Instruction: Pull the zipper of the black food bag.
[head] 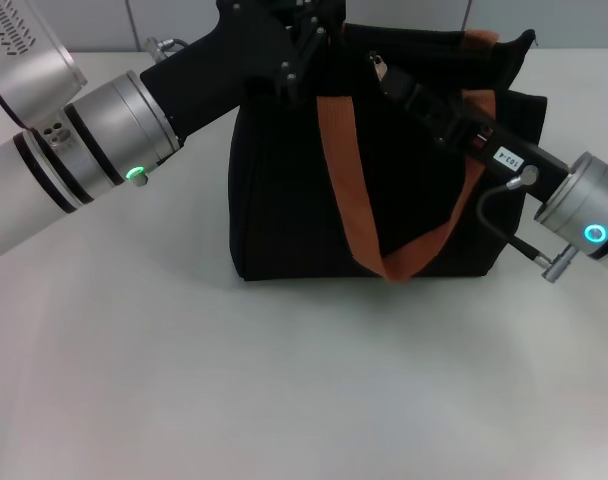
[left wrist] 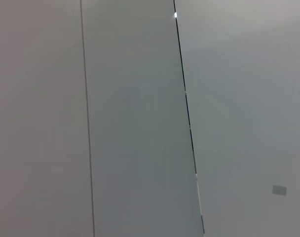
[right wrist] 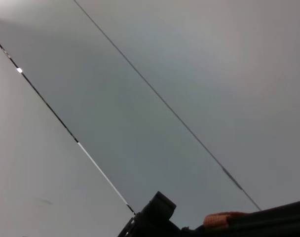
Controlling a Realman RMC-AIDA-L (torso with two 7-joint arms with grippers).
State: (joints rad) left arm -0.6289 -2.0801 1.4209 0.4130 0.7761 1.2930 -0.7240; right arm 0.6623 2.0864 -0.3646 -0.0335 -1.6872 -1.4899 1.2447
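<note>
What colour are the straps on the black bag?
Orange-brown straps on the black food bag, clearest in the head view.

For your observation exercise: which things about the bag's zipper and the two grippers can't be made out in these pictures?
- Zipper: head view, lost among black fabric and arms atop the black food bag.
- Left gripper, right gripper: fingers merge with the bag.
- Both wrist views: mostly wall panels.
</note>
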